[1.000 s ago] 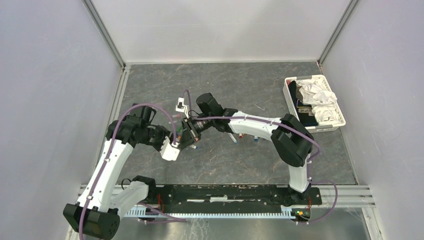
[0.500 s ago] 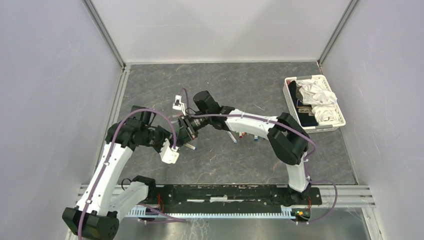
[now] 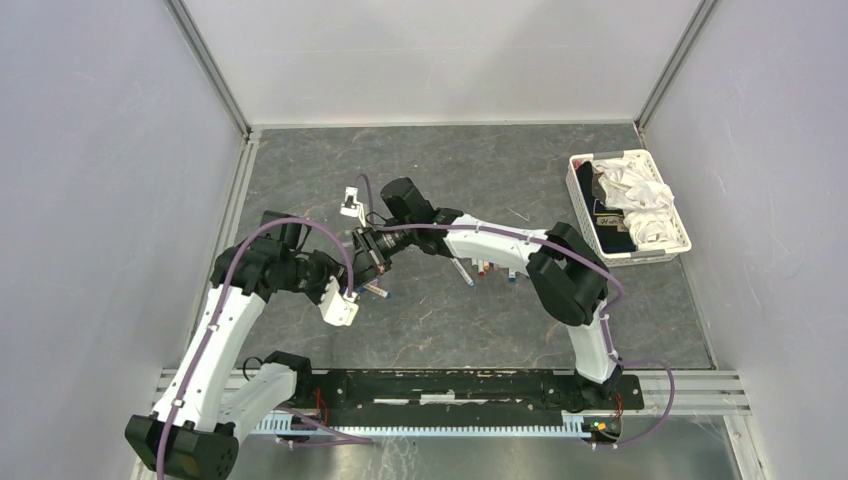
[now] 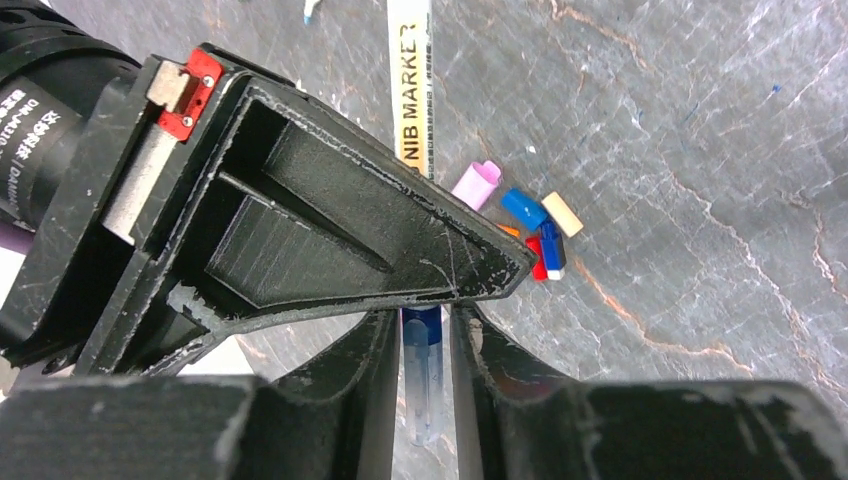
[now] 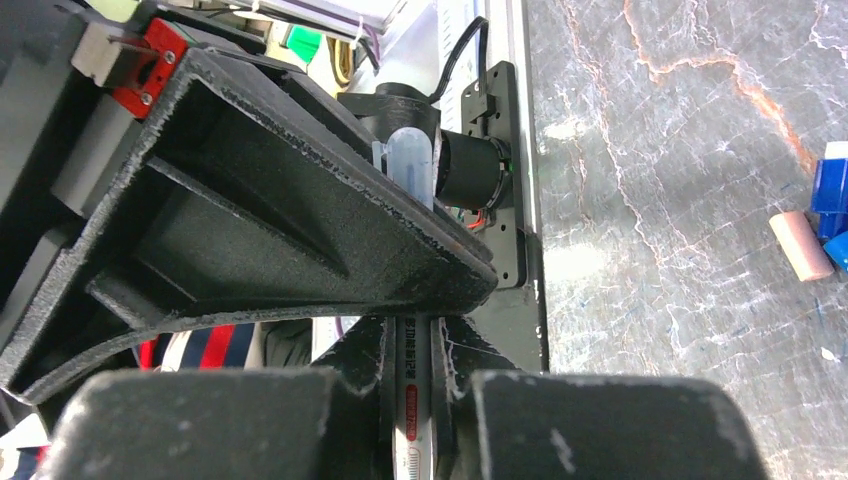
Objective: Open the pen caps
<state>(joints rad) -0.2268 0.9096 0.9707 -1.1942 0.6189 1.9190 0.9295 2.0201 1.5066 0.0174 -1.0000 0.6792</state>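
— Which step?
— Looks like uncapping, over the dark grey marbled table (image 3: 450,320), centre of the overhead frame. Pinching a thin white plastic marker pen (image 5: 410,400) by its barrel with the right gripper (image 5: 410,325); squeezing its bluish translucent cap (image 4: 424,370) with the left gripper (image 4: 425,315), bottom centre.
— Next?
— Probably pulling straight apart, both grips firm. Then dropping by the small loose coloured plastic caps (image 4: 523,209), left of centre.

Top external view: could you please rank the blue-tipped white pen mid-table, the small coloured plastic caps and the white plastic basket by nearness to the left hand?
1. Small coloured plastic caps, left of the pen, nearest the left hand.
2. Blue-tipped white pen, mid-table.
3. White plastic basket, far right edge.
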